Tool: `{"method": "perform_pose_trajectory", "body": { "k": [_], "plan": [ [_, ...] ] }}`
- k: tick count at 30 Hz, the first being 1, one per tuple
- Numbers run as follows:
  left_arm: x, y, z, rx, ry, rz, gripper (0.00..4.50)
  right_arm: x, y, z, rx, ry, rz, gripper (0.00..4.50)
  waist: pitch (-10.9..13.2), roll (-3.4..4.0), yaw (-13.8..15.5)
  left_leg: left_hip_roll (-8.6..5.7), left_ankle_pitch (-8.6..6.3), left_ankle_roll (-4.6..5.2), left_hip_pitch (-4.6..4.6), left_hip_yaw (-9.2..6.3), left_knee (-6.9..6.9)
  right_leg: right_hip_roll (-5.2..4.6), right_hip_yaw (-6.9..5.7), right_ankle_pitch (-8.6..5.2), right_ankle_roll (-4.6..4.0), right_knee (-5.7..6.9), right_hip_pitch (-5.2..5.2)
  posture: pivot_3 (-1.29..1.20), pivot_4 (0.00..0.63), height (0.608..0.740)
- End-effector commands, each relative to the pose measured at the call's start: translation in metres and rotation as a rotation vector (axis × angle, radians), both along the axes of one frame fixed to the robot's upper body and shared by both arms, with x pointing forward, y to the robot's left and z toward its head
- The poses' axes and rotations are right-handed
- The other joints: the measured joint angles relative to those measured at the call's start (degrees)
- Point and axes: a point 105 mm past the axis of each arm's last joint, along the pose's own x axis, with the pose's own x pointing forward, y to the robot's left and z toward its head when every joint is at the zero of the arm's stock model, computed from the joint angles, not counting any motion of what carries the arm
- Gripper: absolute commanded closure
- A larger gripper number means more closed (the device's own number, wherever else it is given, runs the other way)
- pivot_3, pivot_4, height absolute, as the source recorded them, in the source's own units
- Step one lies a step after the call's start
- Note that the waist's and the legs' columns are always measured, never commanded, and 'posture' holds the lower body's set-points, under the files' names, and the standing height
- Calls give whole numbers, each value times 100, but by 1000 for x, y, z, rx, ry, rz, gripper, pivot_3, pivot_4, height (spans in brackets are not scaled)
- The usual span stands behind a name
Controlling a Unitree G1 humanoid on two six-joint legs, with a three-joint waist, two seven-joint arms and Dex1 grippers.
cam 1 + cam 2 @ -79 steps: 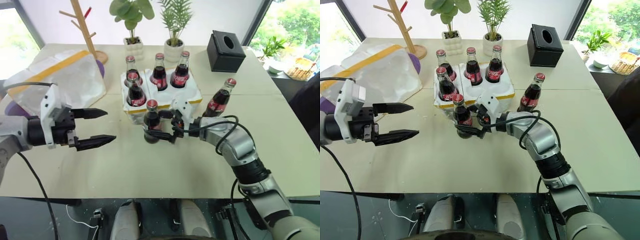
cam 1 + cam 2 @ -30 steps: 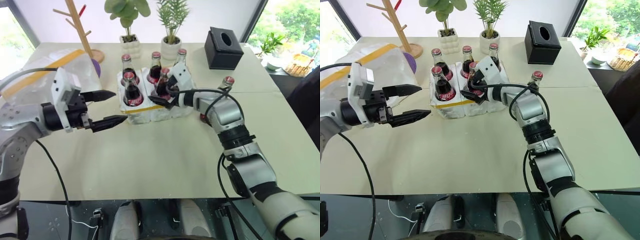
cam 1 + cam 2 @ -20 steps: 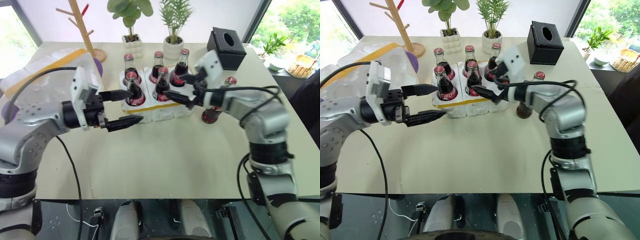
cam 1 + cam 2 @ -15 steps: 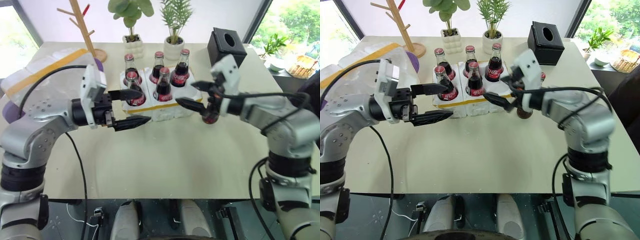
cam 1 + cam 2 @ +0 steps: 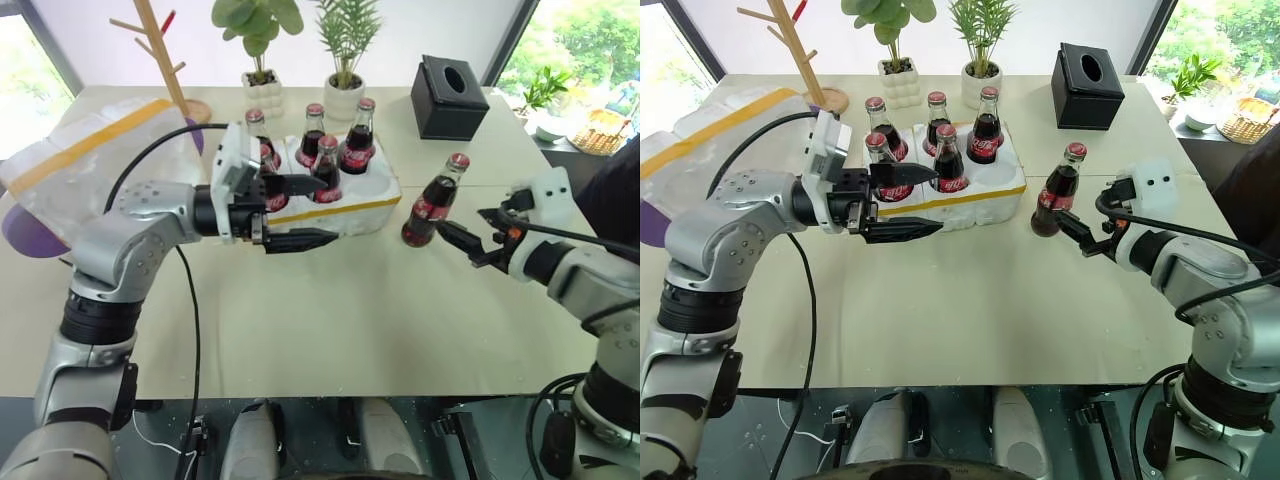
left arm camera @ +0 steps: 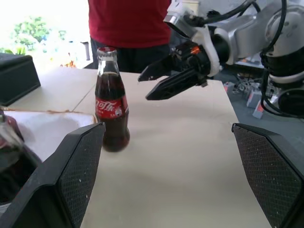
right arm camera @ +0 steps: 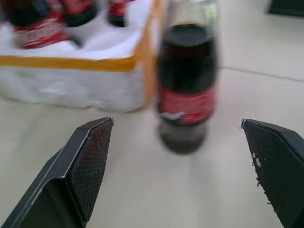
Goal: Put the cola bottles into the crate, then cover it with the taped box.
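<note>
**Last bottle stands loose beside the crate, right gripper lined up on it**

Head views: five cola bottles (image 5: 940,158) stand in the wells of the crate (image 5: 985,200), toward the table's (image 5: 970,310) far edge. The sixth bottle (image 5: 1057,190) stands upright on the table just beside the crate's right end, not touching it. The right gripper (image 5: 1080,237) sits near this bottle on its right, toward the table's right edge, fingers spread and holding nothing. The left gripper (image 5: 902,200) hovers at the crate's near left side, fingers apart and empty. The taped box (image 5: 725,140) lies at the far left corner. The bottle's long axis is vertical, and the right gripper is plainly the nearer one, so a sideways grasp of the bottle looks like the coming move.

Left wrist view: across the table the loose bottle appears with the right gripper beyond it and a person in a red top behind.

Right wrist view: the bottle stands between the open fingers (image 7: 88,156) but ahead of them, the crate's taped end just beside it.
</note>
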Motion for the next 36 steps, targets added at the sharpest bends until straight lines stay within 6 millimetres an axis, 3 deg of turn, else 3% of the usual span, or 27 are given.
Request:
{"method": "perform_pose_trajectory", "body": {
  "k": [1,10,19,22,23,28,31,34,36],
  "plan": [
    [-2,-2,9,-5,-49,-17,0,9,7,2,-2,-63,5,59,0,0,-1,0,0,0,0,0,0,1,0,0,0,0,0,0,150,740],
    [-3,2,16,-1,-67,7,0,41,4,-7,-16,-108,-49,59,0,0,17,-2,0,0,-3,-1,1,-3,-1,0,1,0,0,0,150,740],
    [-7,5,12,8,-57,29,0,74,15,-24,38,-100,-25,59,0,0,2,0,1,0,-3,-1,1,0,-1,0,1,1,-1,0,150,740],
    [-6,5,12,9,-60,39,0,81,11,-20,37,-125,-39,1328,0,0,16,0,1,0,-3,-1,1,0,-1,0,1,0,0,0,150,740],
    [-6,5,13,8,-61,43,0,82,9,-15,36,-138,-40,1761,0,0,19,-1,1,0,-3,0,1,-2,-1,0,2,0,0,0,150,740],
    [-6,9,14,-4,-68,75,0,78,-8,42,25,-302,-42,1722,8,13,17,-1,1,0,-11,1,2,-4,-1,1,2,0,-7,0,150,740],
    [-5,14,13,-8,-67,103,0,80,-7,79,20,-397,-21,1722,20,33,-9,-1,1,0,-15,4,2,-4,1,2,5,1,-13,0,150,740],
    [-6,16,14,-11,-68,114,0,83,23,110,77,-458,104,1722,20,33,-55,6,1,0,-12,5,1,9,4,3,4,2,-16,0,150,740],
    [-6,17,14,-10,-70,118,0,84,37,120,135,-459,162,1722,20,33,-80,12,1,0,-7,4,-3,16,6,3,2,6,-16,0,150,740]
  ]
}}
